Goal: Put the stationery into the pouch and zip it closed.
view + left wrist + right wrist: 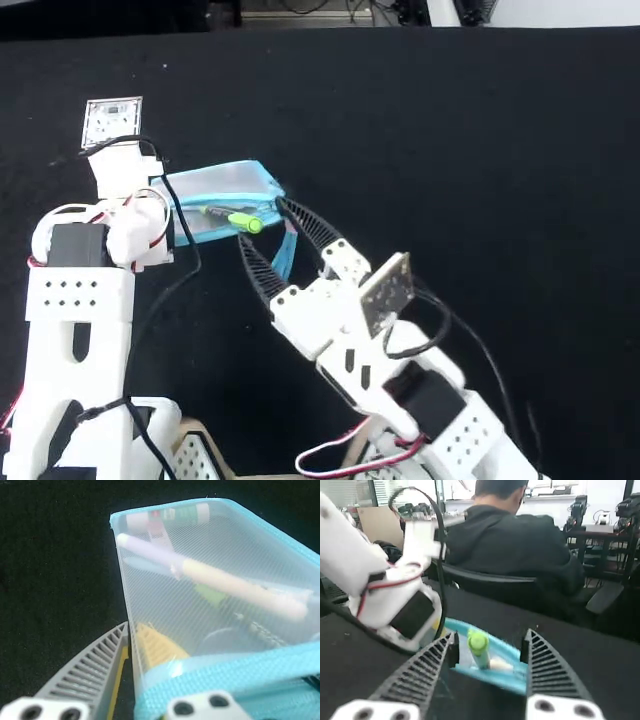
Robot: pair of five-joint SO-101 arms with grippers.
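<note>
— One pouch (pixel 225 195) on the black table (pixel 450 150), its end clamped in the left gripper (pixel 127 630). Contents are blurry behind the mesh!
— Three sticks inside, maybe more. One green-capped marker (pixel 243 220) pokes out, right gripper (pixel 261 222) spread wide around it.

Black table (pixel 470 150), dark office chair (pixel 490 586) behind it

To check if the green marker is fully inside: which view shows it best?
The right wrist view: the green marker is near, its cap above the pouch edge, inside the open right gripper. The high view shows it small at the pouch mouth. The left wrist view gives a blurred green patch, perhaps it.
</note>
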